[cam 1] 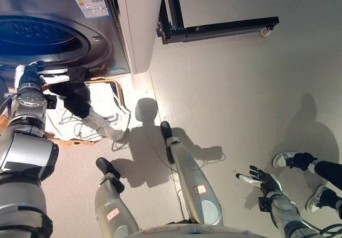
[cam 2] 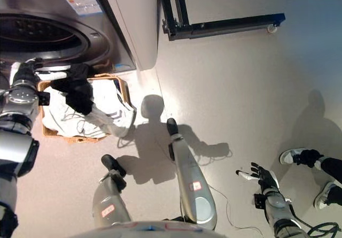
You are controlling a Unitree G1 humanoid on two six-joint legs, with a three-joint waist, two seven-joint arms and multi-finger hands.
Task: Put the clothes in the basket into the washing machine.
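My right hand (cam 2: 263, 176) hangs low, fingers spread, holding nothing. My left hand (cam 2: 26, 76) grips a black garment (cam 2: 79, 92) above the basket (cam 2: 124, 90) of white clothes (cam 2: 64, 115), just below the washing machine (cam 2: 59, 40) door.

I see the washing machine's round door opening (cam 2: 43, 37) just above the basket (cam 2: 124, 91), with the left hand (cam 2: 26, 73) and a black garment (cam 2: 79, 91) between them. Right of the machine, bare floor (cam 2: 235, 77) up to a black wheeled frame (cam 2: 219, 27). A person's shoes (cam 2: 299, 156) stand near the right hand (cam 2: 264, 176).
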